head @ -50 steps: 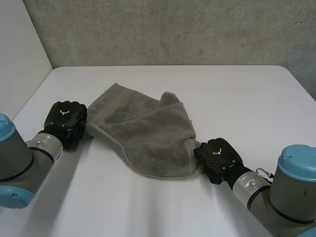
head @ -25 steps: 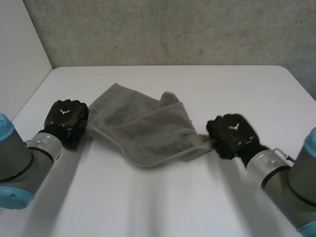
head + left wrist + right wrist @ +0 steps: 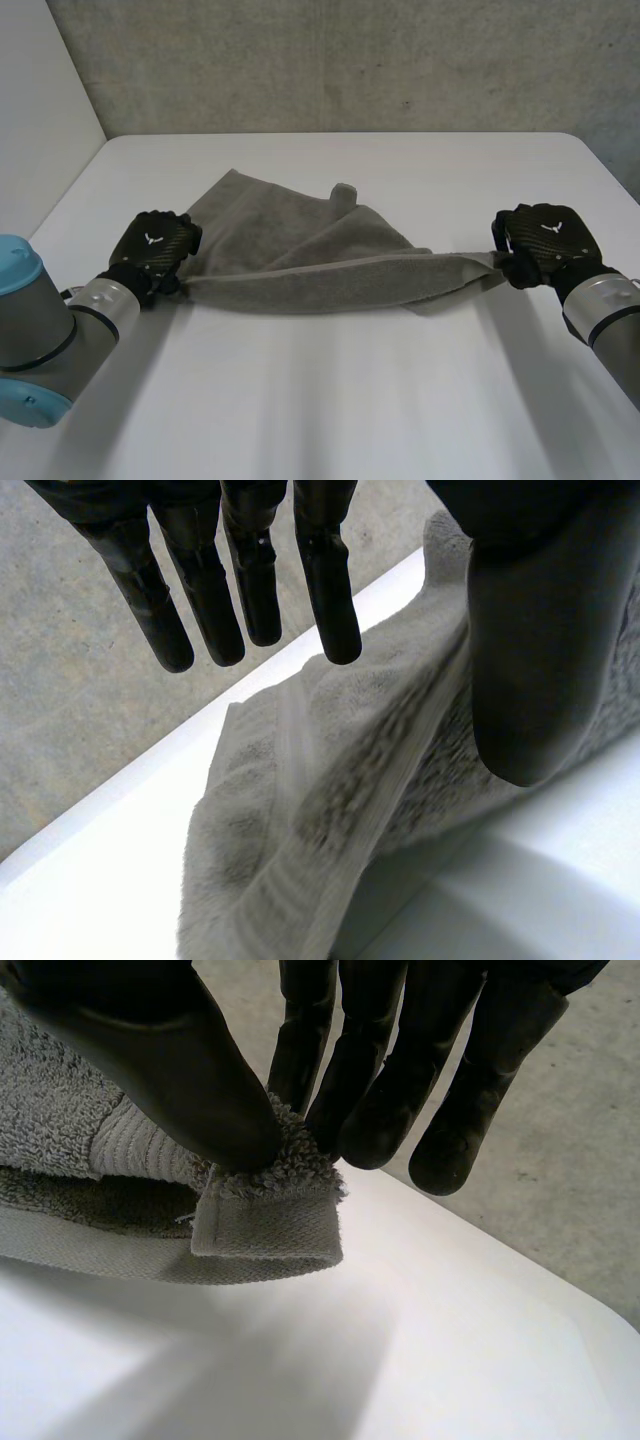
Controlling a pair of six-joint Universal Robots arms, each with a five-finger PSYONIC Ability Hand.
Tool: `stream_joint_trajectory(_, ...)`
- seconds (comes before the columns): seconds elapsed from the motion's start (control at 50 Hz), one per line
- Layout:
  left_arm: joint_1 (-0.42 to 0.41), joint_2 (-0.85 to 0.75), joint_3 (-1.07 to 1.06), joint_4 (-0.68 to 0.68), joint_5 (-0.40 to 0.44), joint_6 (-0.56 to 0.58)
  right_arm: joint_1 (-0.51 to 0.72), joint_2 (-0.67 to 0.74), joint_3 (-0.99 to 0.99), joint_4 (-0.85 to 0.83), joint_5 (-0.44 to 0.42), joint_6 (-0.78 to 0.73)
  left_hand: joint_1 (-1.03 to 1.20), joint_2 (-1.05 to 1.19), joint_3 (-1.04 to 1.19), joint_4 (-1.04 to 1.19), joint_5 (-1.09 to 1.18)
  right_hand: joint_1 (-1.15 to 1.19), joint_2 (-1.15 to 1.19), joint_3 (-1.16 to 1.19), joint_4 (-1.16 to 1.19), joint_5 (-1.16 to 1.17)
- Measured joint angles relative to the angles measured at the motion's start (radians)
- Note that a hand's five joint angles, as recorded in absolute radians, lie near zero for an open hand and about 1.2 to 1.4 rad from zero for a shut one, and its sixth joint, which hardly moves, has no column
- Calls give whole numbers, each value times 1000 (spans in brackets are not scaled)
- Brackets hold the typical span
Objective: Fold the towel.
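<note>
A grey towel (image 3: pixel 300 250) lies bunched on the white table (image 3: pixel 330 410), drawn out into a long band between my two hands. My left hand (image 3: pixel 155 243) is at the towel's left end. In the left wrist view its fingers (image 3: pixel 250 580) are straight and stand apart from the thumb (image 3: pixel 530 660), and the towel's hemmed edge (image 3: pixel 330 820) lies loose below them. My right hand (image 3: pixel 540 240) holds the right end just above the table. There the thumb (image 3: pixel 170 1050) pinches a hemmed towel corner (image 3: pixel 265 1225) against the fingers.
A grey concrete wall (image 3: pixel 350 60) runs behind the table's far edge and a pale wall (image 3: pixel 40 120) stands at the left. Bare tabletop lies in front of the towel and beyond my right hand.
My right hand has swung far to the right with the corner, stretching the towel out. My left hand's fingers have straightened and let go of the left end.
</note>
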Motion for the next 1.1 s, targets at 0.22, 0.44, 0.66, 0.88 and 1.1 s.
stream_joint_trajectory(0.22, 0, -1, 2, -2, -11, 27, -26, -1, -2, -1, 17, 1, 0, 0, 0, 0, 7, 0, 0, 0, 0, 0)
stream_joint_trajectory(0.44, 4, 22, 15, -45, -47, 26, -25, -10, -8, 3, 71, 3, 776, 848, 837, 851, 832, 0, 0, 2, 0, 0)
stream_joint_trajectory(0.66, -2, 260, 161, -265, -56, -29, -12, -203, -249, 250, 45, 16, 779, 848, 838, 853, 840, 0, 0, 2, 4, 0)
stream_joint_trajectory(0.88, 0, 474, 516, -472, -45, -273, -16, -163, -847, 819, -15, -16, 782, 849, 838, 857, 854, 0, 0, 2, 4, 4)
stream_joint_trajectory(1.1, 6, 229, 662, -673, -48, -299, 81, 125, -1097, 1069, 30, -231, 782, 849, 838, 857, 858, 0, 0, 3, 4, 5)
